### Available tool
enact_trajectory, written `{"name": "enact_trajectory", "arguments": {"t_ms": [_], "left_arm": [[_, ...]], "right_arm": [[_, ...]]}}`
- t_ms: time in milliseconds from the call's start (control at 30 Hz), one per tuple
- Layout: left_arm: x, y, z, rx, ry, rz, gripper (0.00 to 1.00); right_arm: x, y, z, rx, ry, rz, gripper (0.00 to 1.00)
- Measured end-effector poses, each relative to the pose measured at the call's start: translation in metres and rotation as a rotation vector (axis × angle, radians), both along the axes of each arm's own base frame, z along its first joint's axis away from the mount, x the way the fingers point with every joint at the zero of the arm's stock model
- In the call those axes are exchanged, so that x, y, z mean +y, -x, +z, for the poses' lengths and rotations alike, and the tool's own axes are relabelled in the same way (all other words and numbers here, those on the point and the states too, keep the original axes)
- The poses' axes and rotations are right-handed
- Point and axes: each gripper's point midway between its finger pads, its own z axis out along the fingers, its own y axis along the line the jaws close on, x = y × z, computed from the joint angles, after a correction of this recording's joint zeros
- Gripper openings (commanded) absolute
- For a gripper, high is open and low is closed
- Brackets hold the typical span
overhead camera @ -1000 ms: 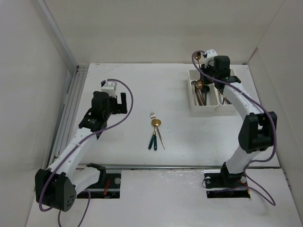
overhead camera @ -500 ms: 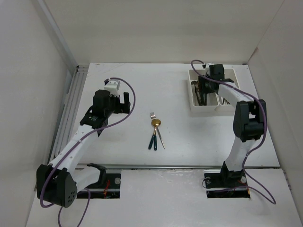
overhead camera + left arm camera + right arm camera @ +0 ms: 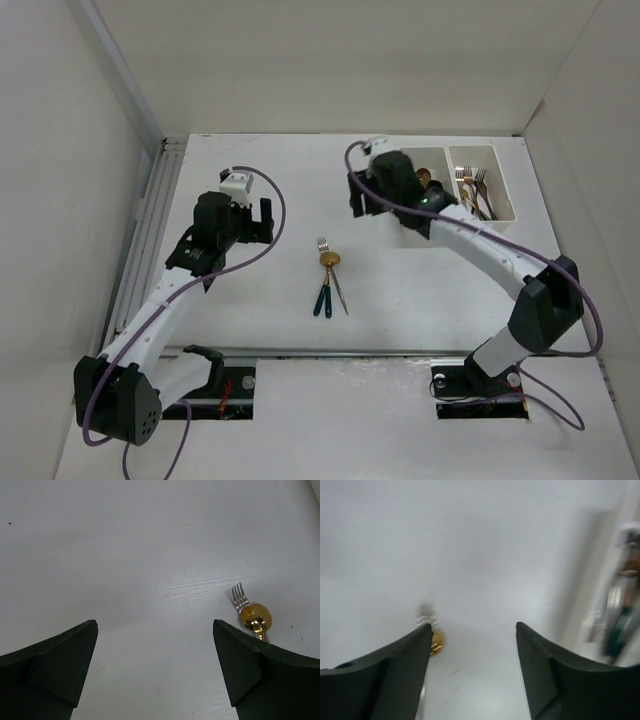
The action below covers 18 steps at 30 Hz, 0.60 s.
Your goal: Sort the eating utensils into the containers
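Your left claw (image 3: 155, 625) and right claw (image 3: 472, 627) gape empty. The gold spoon (image 3: 255, 617) ahead-right of the left one looks light, stiff, slick: pinch mid-handle.

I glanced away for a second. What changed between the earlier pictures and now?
The right pincer pulled away from the tray and swung toward mid-table, jaws now open and empty. The left pincer, open, and the loose utensils stayed put.
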Motion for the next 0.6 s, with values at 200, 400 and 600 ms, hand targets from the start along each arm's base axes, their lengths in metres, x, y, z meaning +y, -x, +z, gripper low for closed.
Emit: {"name": "enact_trajectory", "arguments": {"t_ms": [200, 400, 600], "left_arm": [[0.005, 0.010, 0.004, -0.001, 0.000, 0.013, 1.00], [0.010, 0.023, 0.001, 0.015, -0.008, 0.020, 1.00], [0.011, 0.026, 0.008, -0.006, -0.001, 0.019, 1.00]], "right_arm": [[0.116, 0.115, -0.073, 0.255, -0.110, 0.181, 0.37], [0.144, 0.166, -0.150, 0.471, -0.025, 0.124, 0.40], [0.135, 0.173, -0.163, 0.498, 0.000, 0.038, 0.40]]}}
